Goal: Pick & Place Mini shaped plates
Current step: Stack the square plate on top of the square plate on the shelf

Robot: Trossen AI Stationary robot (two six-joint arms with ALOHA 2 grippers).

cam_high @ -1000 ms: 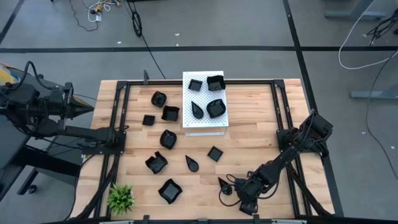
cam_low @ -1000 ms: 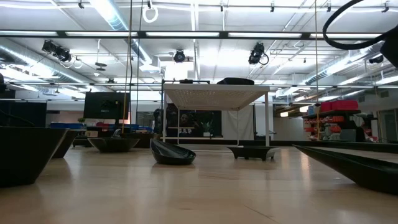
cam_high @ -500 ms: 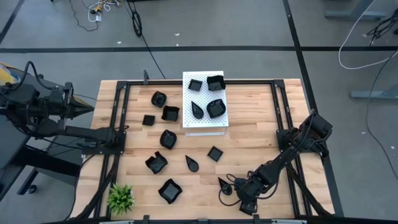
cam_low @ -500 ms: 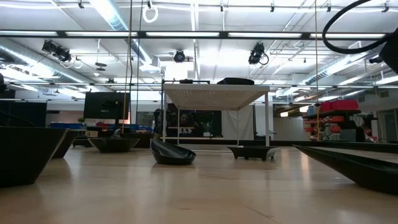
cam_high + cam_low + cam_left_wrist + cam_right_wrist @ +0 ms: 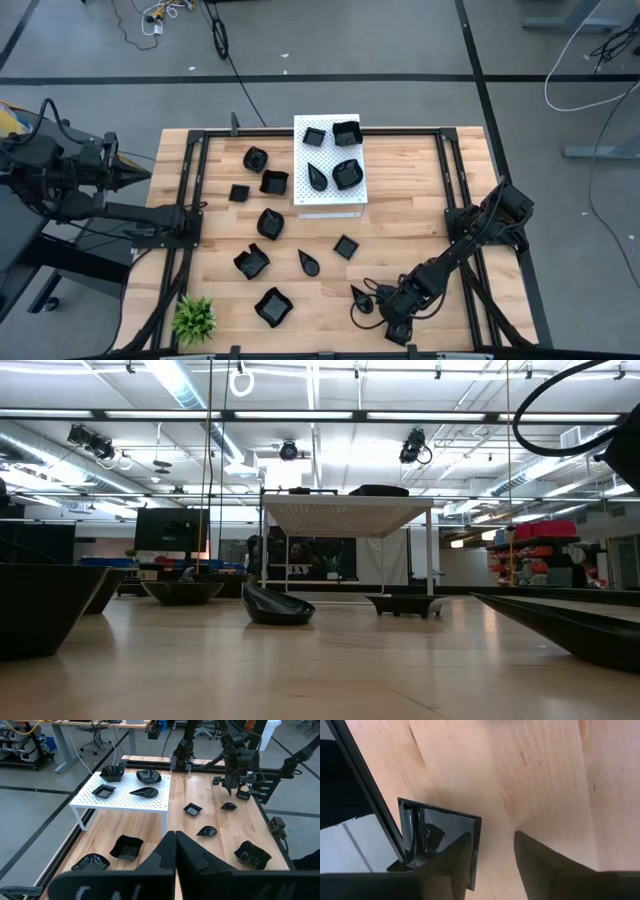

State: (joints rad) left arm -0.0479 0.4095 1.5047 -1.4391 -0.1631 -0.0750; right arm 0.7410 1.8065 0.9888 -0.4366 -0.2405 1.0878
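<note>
Right tool (image 5: 492, 857) nudged | spread beside glossy square plate (image 5: 442, 837) | wood grain

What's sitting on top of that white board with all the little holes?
Four mini shaped plates sit on the white board: a small square one, a bigger one, a teardrop and a rounded one. Nothing covers them.

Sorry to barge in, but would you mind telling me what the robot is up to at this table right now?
It is sorting mini shaped plates. The right gripper is low at the table's near edge, fingers open around the rim of a small square plate, not yet lifted. Four plates already sit on the white board; the others lie scattered on the table. The left gripper waits, shut, off the left side.
</note>
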